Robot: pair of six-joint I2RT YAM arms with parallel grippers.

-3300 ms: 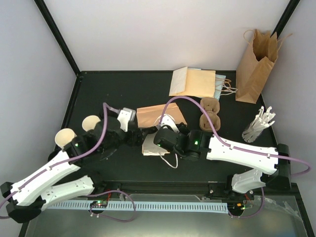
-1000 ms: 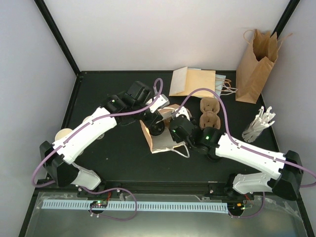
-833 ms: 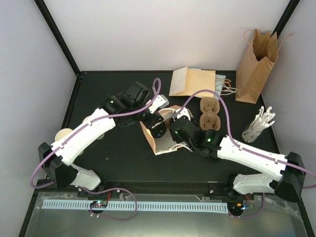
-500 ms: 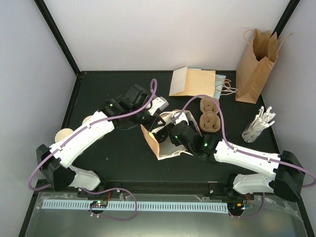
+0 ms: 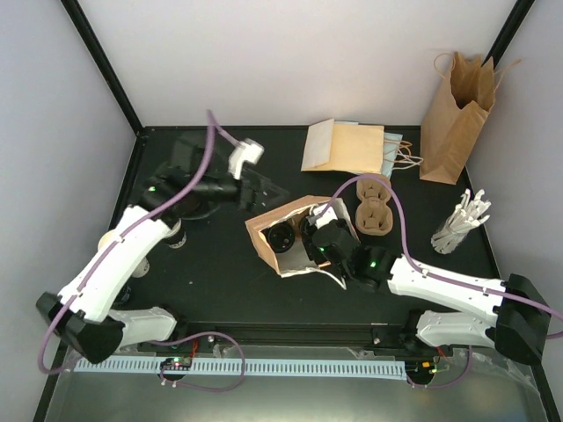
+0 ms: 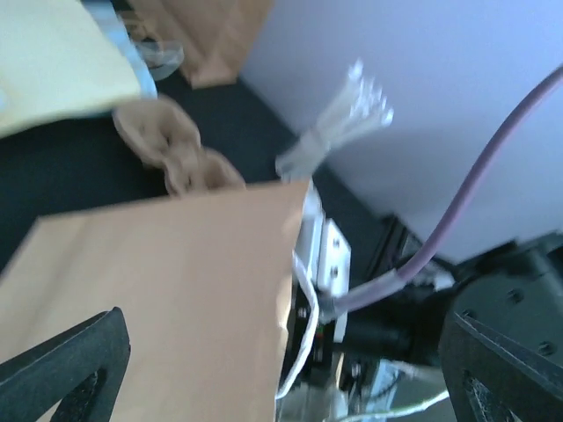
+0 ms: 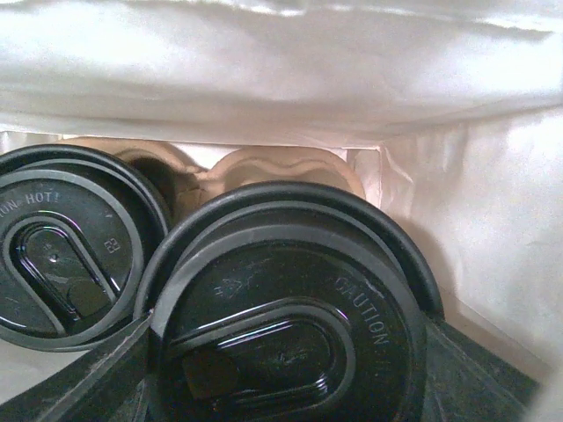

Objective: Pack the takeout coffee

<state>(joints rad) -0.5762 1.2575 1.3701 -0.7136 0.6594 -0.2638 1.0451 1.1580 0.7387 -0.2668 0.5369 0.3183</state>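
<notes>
Black-lidded cup [image 7: 274, 356] straddled by right gripper [image 7: 285, 327] inside the bag [image 5: 260, 232], grip unclear; left gripper [image 6: 281, 367] spread empty, well apart.

In my right wrist view, the nearer coffee lid [image 7: 281, 343] carries the raised word "CAUTION" along its right side. The left coffee lid [image 7: 66, 255] shows "HOT!" at its upper left, the end of a cut-off phrase. Beside it is a small raised number I cannot read with certainty.
</notes>
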